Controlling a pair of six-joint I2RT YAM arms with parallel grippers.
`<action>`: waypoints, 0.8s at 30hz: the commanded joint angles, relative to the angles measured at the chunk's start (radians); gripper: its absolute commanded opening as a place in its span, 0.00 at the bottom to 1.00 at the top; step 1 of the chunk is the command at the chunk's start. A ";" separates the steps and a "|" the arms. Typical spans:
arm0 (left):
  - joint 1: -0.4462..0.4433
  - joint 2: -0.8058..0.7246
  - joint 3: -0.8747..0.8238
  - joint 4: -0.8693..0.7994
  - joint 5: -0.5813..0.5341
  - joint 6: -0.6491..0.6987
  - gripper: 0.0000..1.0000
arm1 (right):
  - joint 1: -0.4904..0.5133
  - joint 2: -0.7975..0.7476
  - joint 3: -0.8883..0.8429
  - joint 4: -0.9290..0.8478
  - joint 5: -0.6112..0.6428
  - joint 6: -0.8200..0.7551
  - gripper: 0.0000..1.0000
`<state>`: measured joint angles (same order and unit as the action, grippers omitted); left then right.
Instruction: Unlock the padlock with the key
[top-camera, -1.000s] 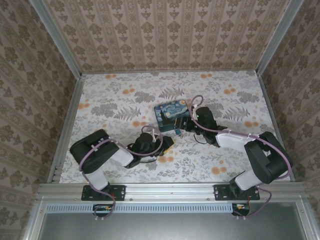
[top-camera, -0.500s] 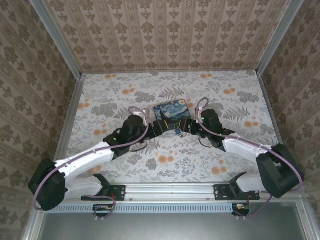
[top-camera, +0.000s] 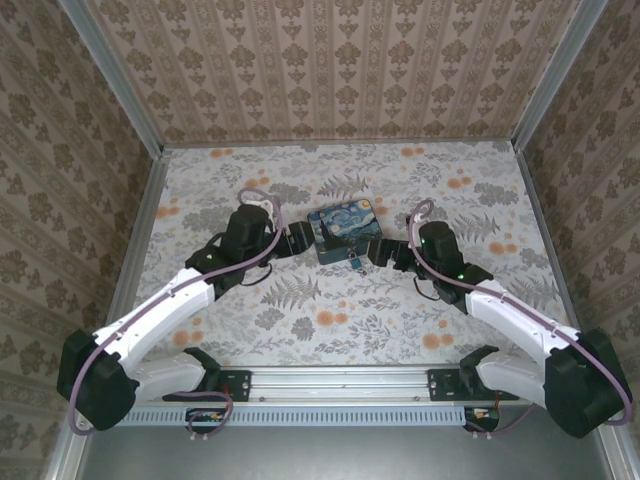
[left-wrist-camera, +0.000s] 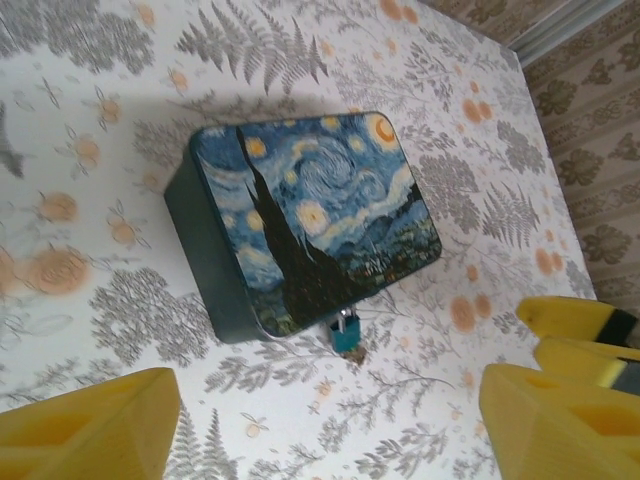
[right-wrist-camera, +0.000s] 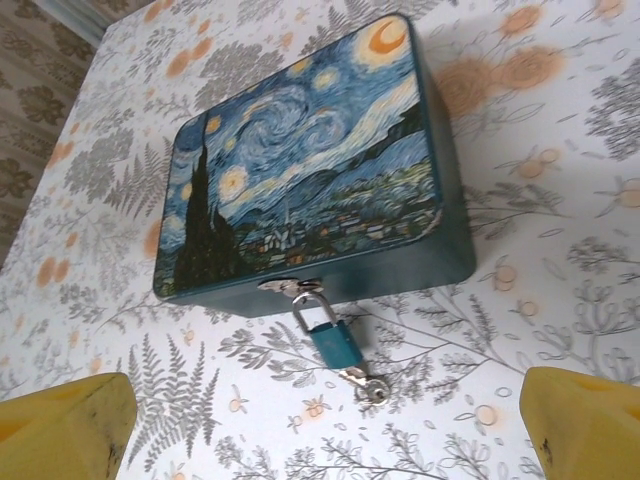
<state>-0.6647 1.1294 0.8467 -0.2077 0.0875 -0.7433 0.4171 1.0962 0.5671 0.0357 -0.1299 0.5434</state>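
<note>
Possibly easy to spoil: closing roughly could knock the small key (right-wrist-camera: 366, 386) from the padlock (right-wrist-camera: 328, 340), or push the tin (right-wrist-camera: 300, 170) away; hanging at the tin's front clasp, resting on the table (right-wrist-camera: 570, 300); spread wide and empty at left gripper (left-wrist-camera: 325, 430) and right gripper (right-wrist-camera: 320, 430); smooth painted tin with rounded corners; glossy teal lock body, thin metal shackle.

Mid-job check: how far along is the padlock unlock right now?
Done: the key looks seated in the bottom of the padlock. In hand: nothing; left claw and right claw are both open, flanking the tin. Left: turn the key and free the shackle, which looks closed through the tin's hasp.
</note>
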 joint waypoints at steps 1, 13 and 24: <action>0.021 0.013 0.057 -0.054 -0.025 0.094 0.85 | -0.035 -0.028 -0.007 -0.032 0.065 -0.022 1.00; 0.037 0.130 0.152 -0.088 -0.108 0.170 1.00 | -0.105 -0.035 -0.053 0.025 -0.039 -0.007 0.99; 0.037 0.273 0.180 -0.096 -0.116 0.194 1.00 | -0.104 0.079 -0.096 0.129 -0.259 0.009 0.85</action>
<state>-0.6331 1.3827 1.0023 -0.2909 -0.0170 -0.5732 0.3164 1.1297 0.4934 0.1081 -0.2848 0.5480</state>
